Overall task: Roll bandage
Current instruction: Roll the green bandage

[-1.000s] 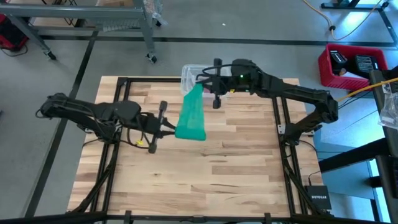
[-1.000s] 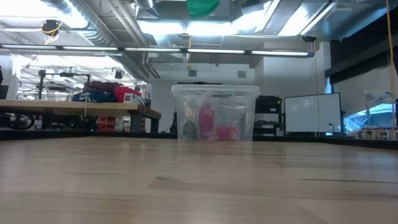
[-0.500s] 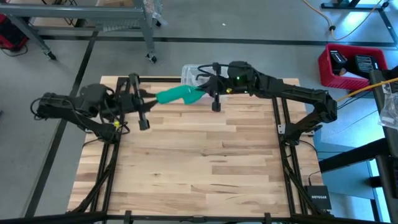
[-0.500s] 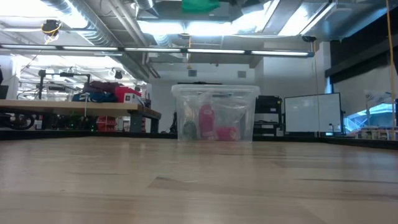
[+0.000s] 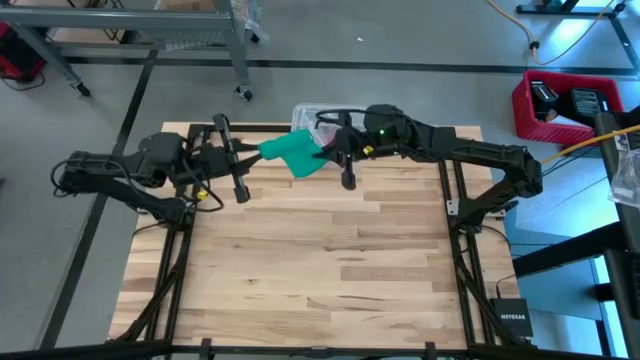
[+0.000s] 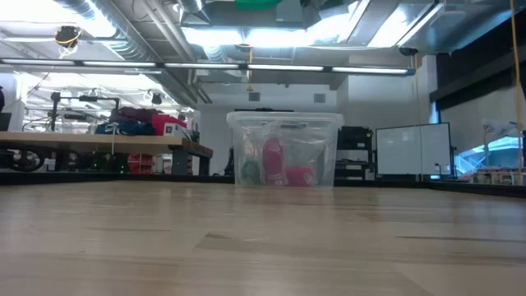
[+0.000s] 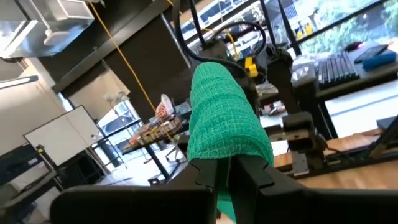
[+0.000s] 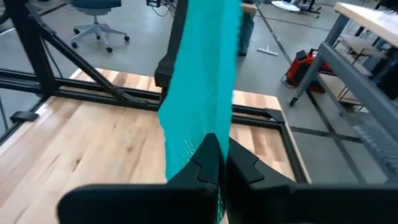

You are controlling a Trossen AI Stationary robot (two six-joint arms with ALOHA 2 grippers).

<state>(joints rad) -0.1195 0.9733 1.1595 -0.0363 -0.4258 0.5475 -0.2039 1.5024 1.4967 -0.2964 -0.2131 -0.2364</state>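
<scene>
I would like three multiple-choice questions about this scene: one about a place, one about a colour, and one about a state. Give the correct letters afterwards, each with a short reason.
1. Where is the bandage?
A. Flat on the table's near edge
B. Held in the air between the two grippers, near the table's far edge
C. Inside the red bin

2. What colour is the bandage?
A. Teal-green
B. White
C. Yellow

3. In what state is the right gripper?
A. Wide open and empty
B. Shut on the bandage
C. Shut on the clear tub

Answers:
1 B: the high view shows it stretched between the left gripper and the right gripper.
2 A: both wrist views show green fabric.
3 B: the right wrist view shows its fingers pinching the strip.
</scene>
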